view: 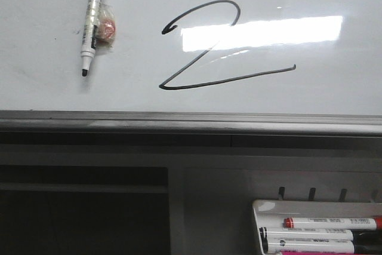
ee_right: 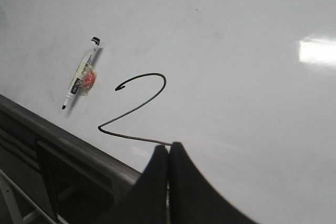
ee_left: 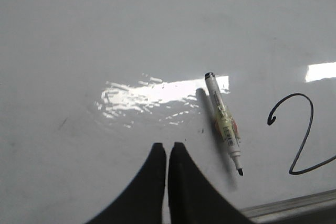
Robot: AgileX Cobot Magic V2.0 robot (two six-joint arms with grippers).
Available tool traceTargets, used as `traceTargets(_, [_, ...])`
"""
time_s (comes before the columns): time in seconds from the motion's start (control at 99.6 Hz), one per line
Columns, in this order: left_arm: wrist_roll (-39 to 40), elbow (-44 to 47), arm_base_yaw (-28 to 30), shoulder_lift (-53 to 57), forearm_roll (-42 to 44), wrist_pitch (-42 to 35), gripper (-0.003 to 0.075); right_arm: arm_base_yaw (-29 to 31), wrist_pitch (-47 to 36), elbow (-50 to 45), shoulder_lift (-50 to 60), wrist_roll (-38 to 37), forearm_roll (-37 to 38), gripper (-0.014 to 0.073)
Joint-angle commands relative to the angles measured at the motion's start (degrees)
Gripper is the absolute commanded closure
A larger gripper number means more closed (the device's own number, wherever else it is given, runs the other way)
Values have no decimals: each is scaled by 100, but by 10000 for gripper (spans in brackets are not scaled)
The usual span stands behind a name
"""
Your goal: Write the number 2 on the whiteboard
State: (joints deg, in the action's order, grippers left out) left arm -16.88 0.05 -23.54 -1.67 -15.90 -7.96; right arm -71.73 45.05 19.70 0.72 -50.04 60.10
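Observation:
A large thin black number 2 (view: pixel 206 46) is drawn on the glossy whiteboard (view: pixel 298 88). It also shows in the right wrist view (ee_right: pixel 137 100), and part of it in the left wrist view (ee_left: pixel 302 135). An uncapped white marker (view: pixel 92 19) with a wrapped orange-red thing beside it lies on the board left of the figure, tip toward the frame; it shows in both wrist views (ee_left: pixel 224 121) (ee_right: pixel 81 80). My left gripper (ee_left: pixel 167 146) is shut and empty, above bare board beside the marker. My right gripper (ee_right: pixel 168 147) is shut and empty, over the end of the 2's base stroke. Neither gripper shows in the front view.
The board's grey metal frame edge (view: pixel 191 122) runs across below the figure. A small white tray (view: pixel 316 231) with several markers stands below at the right. A dark opening (view: pixel 83 213) lies below at the left.

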Motion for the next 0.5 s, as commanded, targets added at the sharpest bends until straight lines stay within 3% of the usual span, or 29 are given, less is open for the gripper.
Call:
traceTargets(0.0, [1064, 55, 509, 242, 539, 563, 741, 1, -259, 132, 89, 10, 327, 665])
traceTargets(0.151, [1127, 55, 1083, 335, 530, 1653, 741, 1, -259, 132, 89, 10, 327, 665])
traceTargets(0.291, [1127, 55, 1220, 335, 530, 2522, 741, 1, -259, 132, 89, 10, 327, 665])
traceTargets(0.492, [1145, 55, 1224, 335, 455, 2494, 741, 1, -259, 132, 89, 10, 327, 665])
